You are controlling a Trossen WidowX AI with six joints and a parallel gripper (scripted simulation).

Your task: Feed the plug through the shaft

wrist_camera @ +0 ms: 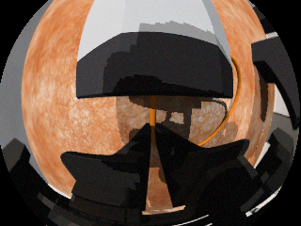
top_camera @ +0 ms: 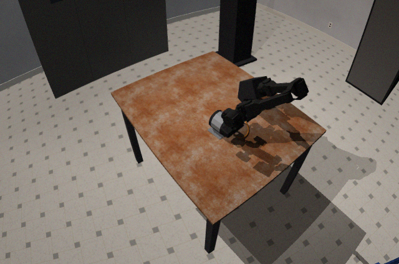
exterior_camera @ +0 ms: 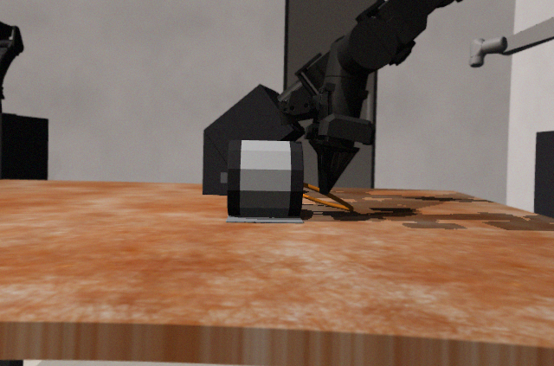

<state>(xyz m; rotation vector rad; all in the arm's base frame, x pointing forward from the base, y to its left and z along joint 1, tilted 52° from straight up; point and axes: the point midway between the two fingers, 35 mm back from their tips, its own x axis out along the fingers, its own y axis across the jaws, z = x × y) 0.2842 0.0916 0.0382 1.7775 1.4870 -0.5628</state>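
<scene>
Black parallel-jaw gripper (exterior_camera: 327,190) pinched thin orange cable (exterior_camera: 328,203) just behind grey cylindrical motor (exterior_camera: 265,179), toward bench's right edge. Plug's tip visible at motor's far end. Advice: keep cable in line with shaft bore, feed slowly, avoid buckling.

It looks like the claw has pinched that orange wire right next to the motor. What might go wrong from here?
The gripper grips only the thin cable, so it might slip free. It works tight against the motor and could nudge it. Only the plug's tip shows past the far end; the cable may buckle rather than feed through.
</scene>
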